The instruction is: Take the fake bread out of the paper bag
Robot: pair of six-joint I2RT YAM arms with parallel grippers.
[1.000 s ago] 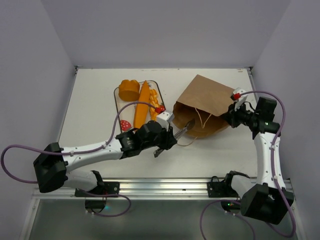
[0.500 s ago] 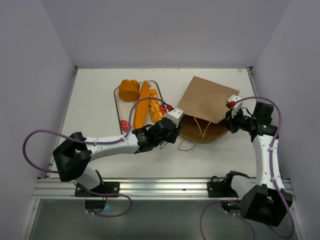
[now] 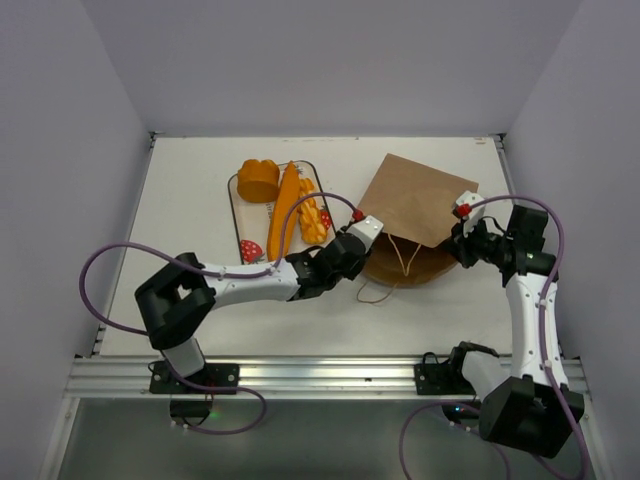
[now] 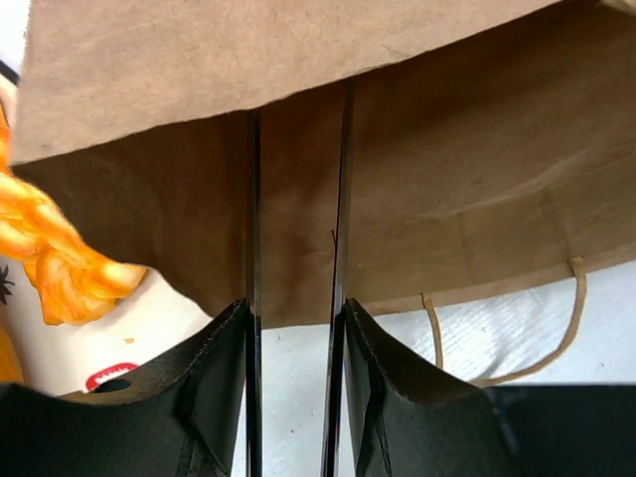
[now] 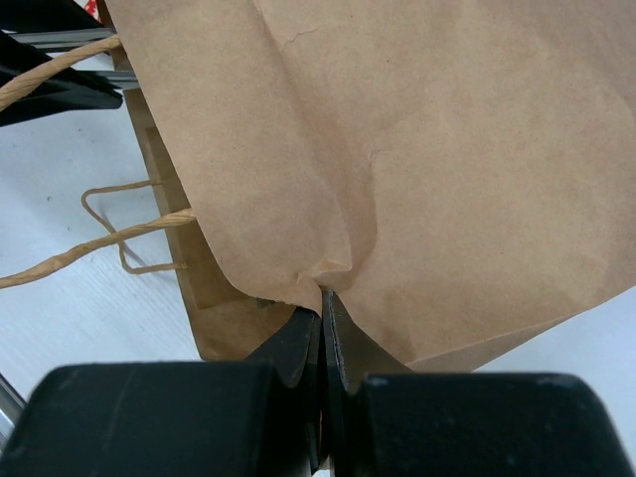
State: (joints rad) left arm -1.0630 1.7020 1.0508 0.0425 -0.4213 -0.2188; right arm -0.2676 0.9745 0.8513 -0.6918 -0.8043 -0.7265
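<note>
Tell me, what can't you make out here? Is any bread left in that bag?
- Inside of the paper bag: covered by its own upper wall in the top view, only shadowed paper in the left wrist view. Whether anything is inside cannot be told.
- Tips of the metal tongs in the left gripper: under the bag's upper flap, left wrist view.
- Strawberry tray: partly covered by fake bread, top view.
</note>
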